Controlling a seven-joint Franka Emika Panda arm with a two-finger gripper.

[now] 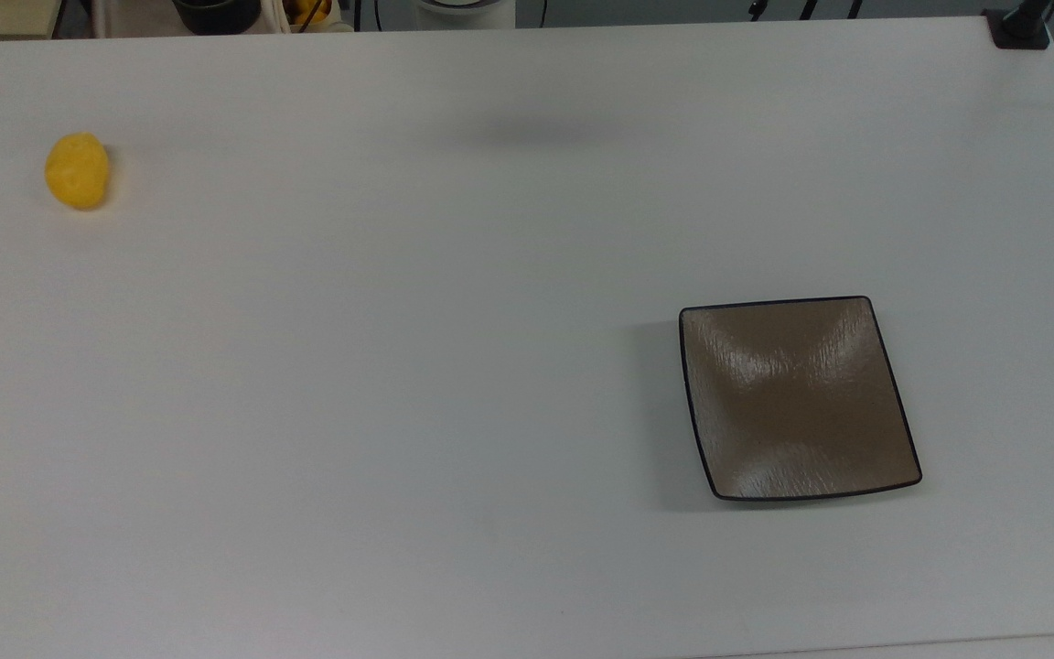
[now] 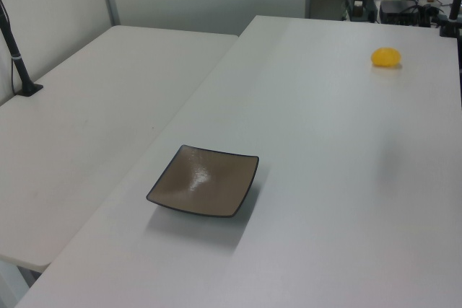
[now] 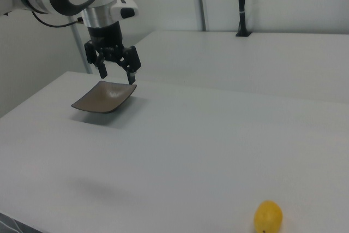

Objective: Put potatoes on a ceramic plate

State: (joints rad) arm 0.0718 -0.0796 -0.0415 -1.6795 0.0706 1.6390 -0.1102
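- Yellow, smooth and oval: potato (image 1: 77,171) lying alone on bare white table (image 1: 399,366), far left in the top view, near right in the right view (image 3: 268,217), far right in the left view (image 2: 386,57).
- Glossy brown-taupe ceramic plate (image 1: 797,398), square, dark-rimmed, nothing on it; sits low right in the top view, well apart from the potato, with open table between. Seen also in the left view (image 2: 204,180) and the right view (image 3: 104,96).
- Step in hand, as judged: reach for the potato. Nothing grasped, task not yet begun in effect.
- Recommended for the reach: travel high across the table toward the potato, centre over it, then descend straight down.
- Recommended for the grasp: close across the short width of the oval, not along its length; rounded smooth body likely to roll or squirt out if pinched off-centre.
- Recommended for the carry: lift clear of the table, release low over the dished centre of the plate to prevent rolling off the rim.
- Gripper (image 3: 116,72) in the right view hanging above the table, in line with the plate, pointing downward, wrist roughly vertical.
- Fingers (image 3: 132,67) spread wide, nothing between them.
- Arm entering from the right view's upper left, elbow housing high, last link dropping straight to the gripper.
- Gripper well apart from the potato; full table crossing needed.
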